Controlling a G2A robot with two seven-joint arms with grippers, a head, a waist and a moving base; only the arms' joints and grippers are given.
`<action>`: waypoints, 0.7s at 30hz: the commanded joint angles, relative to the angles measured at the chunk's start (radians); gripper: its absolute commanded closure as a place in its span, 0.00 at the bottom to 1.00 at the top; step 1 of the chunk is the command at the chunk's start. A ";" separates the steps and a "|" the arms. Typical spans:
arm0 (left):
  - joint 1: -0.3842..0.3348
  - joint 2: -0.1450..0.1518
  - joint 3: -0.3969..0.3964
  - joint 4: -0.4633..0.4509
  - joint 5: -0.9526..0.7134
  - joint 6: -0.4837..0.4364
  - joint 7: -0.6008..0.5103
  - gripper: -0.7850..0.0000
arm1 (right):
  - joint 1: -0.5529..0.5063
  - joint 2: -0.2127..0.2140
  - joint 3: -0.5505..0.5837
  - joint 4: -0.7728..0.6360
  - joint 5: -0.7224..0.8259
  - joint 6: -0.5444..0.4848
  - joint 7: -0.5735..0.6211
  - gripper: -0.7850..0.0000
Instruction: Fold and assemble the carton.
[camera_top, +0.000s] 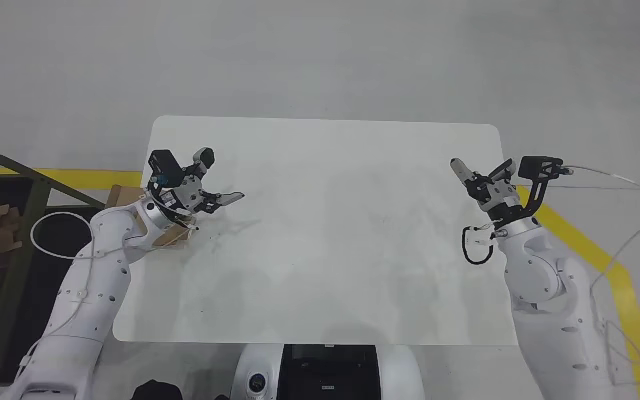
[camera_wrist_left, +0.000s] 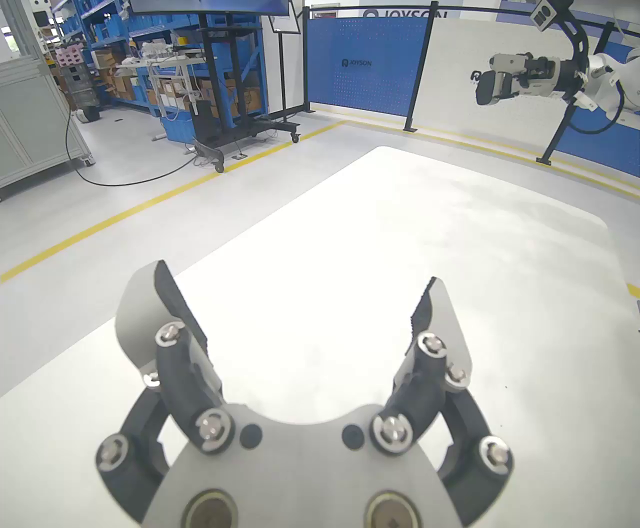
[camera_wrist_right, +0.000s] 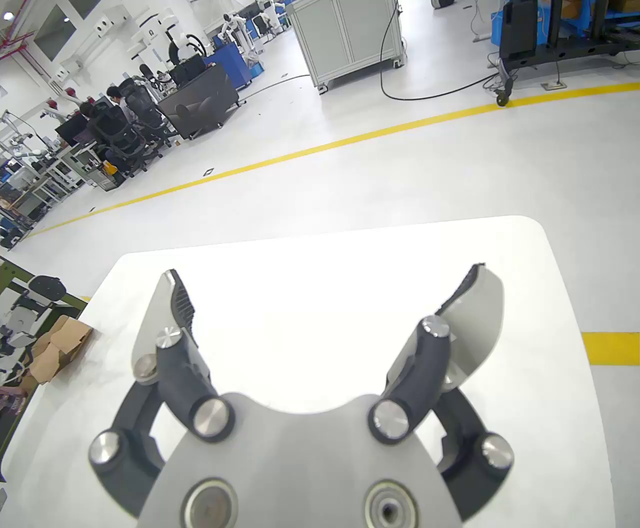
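Carton (camera_top: 170, 236) at table's (camera_top: 340, 260) left edge, near left hand (camera_top: 221, 177)

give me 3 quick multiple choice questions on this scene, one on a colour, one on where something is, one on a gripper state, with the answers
1. What colour is the top of the table? A white; B green; C black.
2. Where is the brown carton? A in the middle of the table; B at the table's edge by the left arm; C at the edge opposite the left arm.
3. What state is the left gripper in? A shut on the carton; B open and empty; C shut and empty.

Answers:
1 A: the top view shows a plain white top.
2 B: the cardboard peeks out from under that arm at the edge.
3 B: its fingers stand wide apart with nothing between them.
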 joint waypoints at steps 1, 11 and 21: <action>0.000 0.000 0.000 0.000 0.000 0.000 0.000 0.00 | 0.000 0.000 0.000 0.000 0.000 0.000 0.000 0.00; 0.000 0.000 0.000 0.000 0.000 0.000 0.000 0.00 | 0.000 0.000 0.000 0.000 0.000 0.000 0.000 0.00; -0.015 0.000 -0.017 0.023 -0.129 -0.053 -0.076 0.00 | 0.000 0.000 0.000 0.000 0.000 0.000 0.000 0.00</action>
